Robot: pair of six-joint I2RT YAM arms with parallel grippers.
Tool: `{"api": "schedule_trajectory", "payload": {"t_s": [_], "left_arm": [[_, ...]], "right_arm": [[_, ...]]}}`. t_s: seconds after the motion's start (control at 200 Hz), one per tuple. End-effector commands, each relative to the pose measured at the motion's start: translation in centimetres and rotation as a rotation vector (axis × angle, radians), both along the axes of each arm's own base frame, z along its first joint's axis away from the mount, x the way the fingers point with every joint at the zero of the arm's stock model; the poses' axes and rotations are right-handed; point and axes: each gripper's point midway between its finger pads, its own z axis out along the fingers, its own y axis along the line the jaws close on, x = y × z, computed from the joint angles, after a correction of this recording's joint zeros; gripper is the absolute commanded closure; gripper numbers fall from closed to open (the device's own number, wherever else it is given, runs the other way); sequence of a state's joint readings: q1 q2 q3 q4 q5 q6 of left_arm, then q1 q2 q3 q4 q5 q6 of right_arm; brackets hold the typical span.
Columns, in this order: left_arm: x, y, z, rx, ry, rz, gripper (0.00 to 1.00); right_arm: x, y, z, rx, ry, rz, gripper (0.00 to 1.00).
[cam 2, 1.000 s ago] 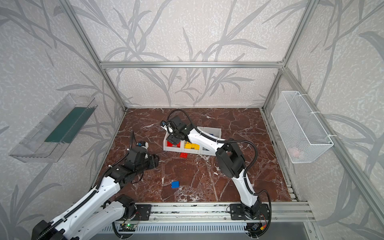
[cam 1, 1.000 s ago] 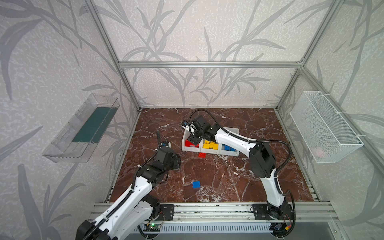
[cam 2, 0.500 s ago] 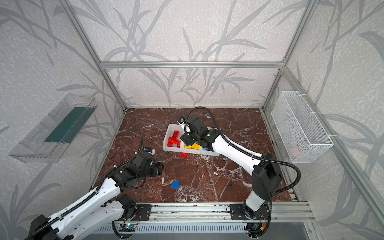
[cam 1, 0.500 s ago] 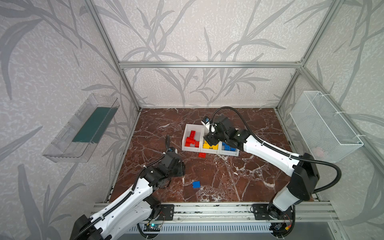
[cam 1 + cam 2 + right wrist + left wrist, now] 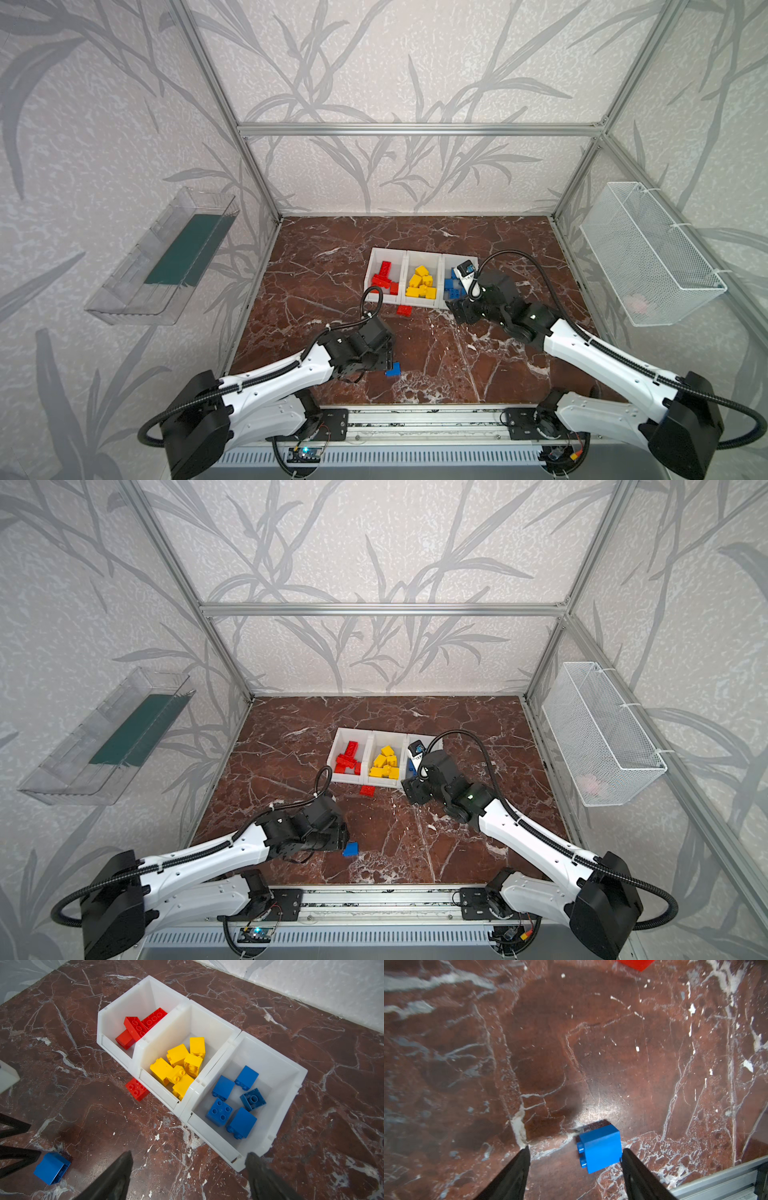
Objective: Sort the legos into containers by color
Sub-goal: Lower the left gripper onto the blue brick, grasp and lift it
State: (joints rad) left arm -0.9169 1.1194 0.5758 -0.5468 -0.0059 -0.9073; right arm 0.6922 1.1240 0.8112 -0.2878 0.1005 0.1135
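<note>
Three white containers (image 5: pixel 207 1022) stand joined in a row, seen in both top views (image 5: pixel 384 251) (image 5: pixel 351 730). One end bin holds red legos (image 5: pixel 141 1024), the middle one yellow legos (image 5: pixel 180 1064), the other end blue legos (image 5: pixel 234 1101). A loose red brick (image 5: pixel 404 310) (image 5: pixel 137 1088) lies on the floor against the bins' front. A loose blue brick (image 5: pixel 600 1147) (image 5: pixel 392 369) lies on its side between the open jaws of my left gripper (image 5: pixel 575 1151), close to one finger. My right gripper (image 5: pixel 189 1157) (image 5: pixel 457 309) hangs open and empty before the blue bin's front corner.
The floor is red-brown marble (image 5: pixel 332 270). A clear tray with a green base (image 5: pixel 166 257) hangs on the left wall and a white wire basket (image 5: pixel 648 253) on the right wall. An aluminium rail (image 5: pixel 415 419) runs along the front edge, close in front of the blue brick.
My right gripper has swung from over the red bin across to the front of the blue bin. My left gripper has come forward to the blue brick and spread its jaws wider.
</note>
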Motion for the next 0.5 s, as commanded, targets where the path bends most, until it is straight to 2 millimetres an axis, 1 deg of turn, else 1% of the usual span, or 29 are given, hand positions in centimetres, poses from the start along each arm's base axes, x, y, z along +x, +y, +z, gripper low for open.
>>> {"api": "schedule_trajectory", "payload": {"t_s": [0.0, 0.105, 0.265, 0.495], "left_arm": [[0.3, -1.7, 0.5, -0.023, 0.011, 0.024, 0.27], [0.0, -2.5, 0.0, 0.022, 0.042, -0.006, 0.26], [-0.2, -3.0, -0.9, 0.070, 0.074, -0.021, 0.26], [-1.0, -2.1, -1.6, 0.156, 0.108, -0.024, 0.28]], "right_arm": [[0.0, -0.3, 1.0, 0.049, -0.025, -0.026, 0.14], [-0.2, -0.5, 1.0, 0.054, -0.023, -0.027, 0.14], [-0.6, -0.8, 1.0, 0.059, -0.020, -0.026, 0.14], [-1.1, -1.6, 0.8, 0.059, -0.014, -0.044, 0.14]]}}
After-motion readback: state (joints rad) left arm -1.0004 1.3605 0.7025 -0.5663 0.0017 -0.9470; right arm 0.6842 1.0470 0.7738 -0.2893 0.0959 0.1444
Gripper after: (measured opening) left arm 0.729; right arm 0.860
